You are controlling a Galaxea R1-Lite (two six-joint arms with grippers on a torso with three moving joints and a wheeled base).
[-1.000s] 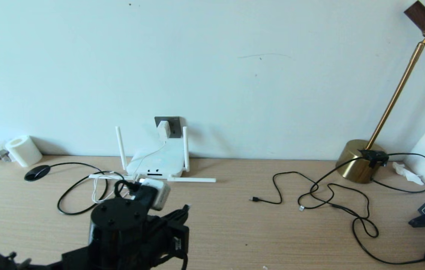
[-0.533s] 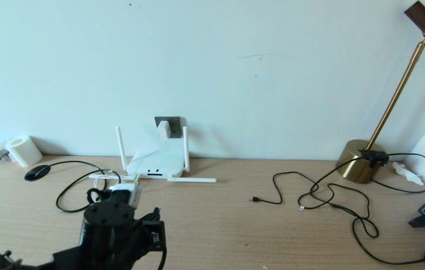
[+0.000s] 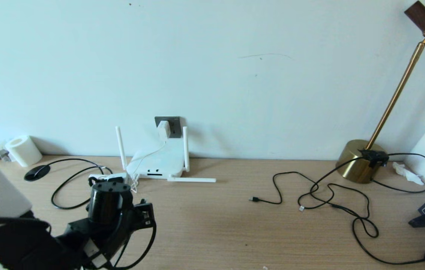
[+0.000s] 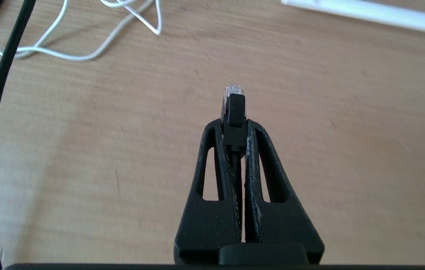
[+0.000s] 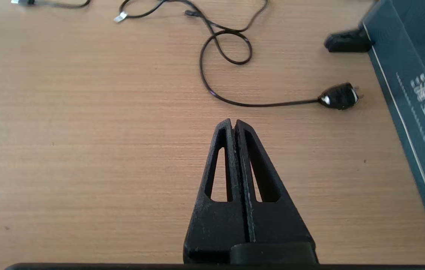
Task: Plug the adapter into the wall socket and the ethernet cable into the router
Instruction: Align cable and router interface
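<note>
The white adapter (image 3: 163,129) sits plugged into the dark grey wall socket (image 3: 174,122), and its thin white cord (image 4: 66,56) trails down past the router (image 3: 158,162). The router lies flat against the wall with its white antennas up and out. My left gripper (image 4: 234,123) is shut on the ethernet cable's clip connector (image 4: 233,107), whose clear tip sticks out beyond the fingertips above bare table. The thick black ethernet cable (image 3: 61,187) loops left of my left wrist (image 3: 109,200), which is in front and left of the router. My right gripper (image 5: 233,123) is shut and holds nothing.
A gold lamp (image 3: 359,162) stands at the back right, with thin black cords (image 3: 332,195) and a black plug (image 5: 340,96) spread before it. A dark flat box (image 5: 415,75) leans at the right edge. A paper roll (image 3: 23,150) and a black oval object (image 3: 36,172) lie far left.
My left arm has moved forward, down and to the left, with the ethernet connector still in its grip. The cable loop shifted with it.
</note>
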